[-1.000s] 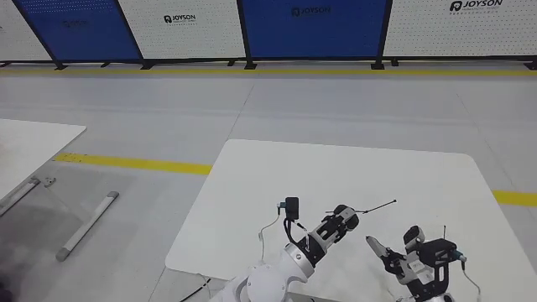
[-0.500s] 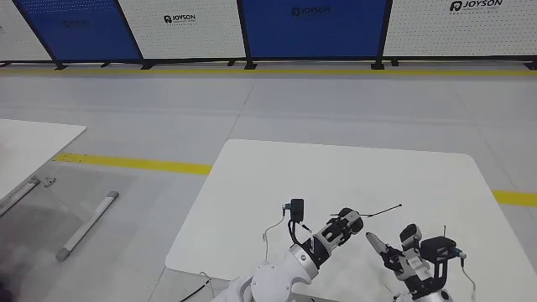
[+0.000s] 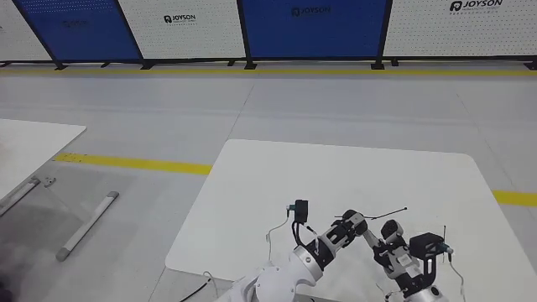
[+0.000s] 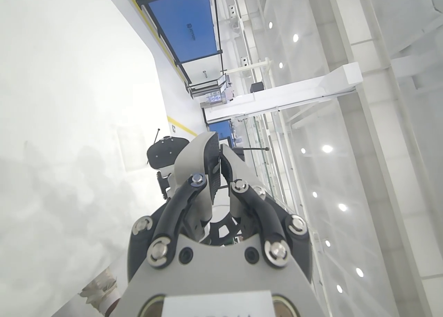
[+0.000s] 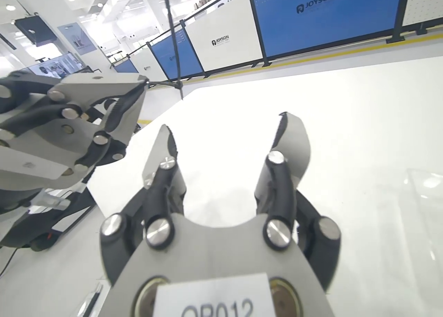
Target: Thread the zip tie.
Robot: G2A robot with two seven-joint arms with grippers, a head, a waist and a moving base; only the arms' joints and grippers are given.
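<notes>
Your left tool (image 5: 143,84) is clamping the zip tie (image 5: 168,13) by the near edge of the bench (image 5: 311,107); your right tool (image 5: 226,124) is gaping wide, so be aligning it before closing.

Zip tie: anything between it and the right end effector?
Nothing visible. The left end effector pinches the zip tie above the table; only open air lies between it and the open right end effector.

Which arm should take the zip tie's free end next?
Right, likely. The right gripper has open, empty jaws near the zip tie; the left gripper is shut on it.
</notes>
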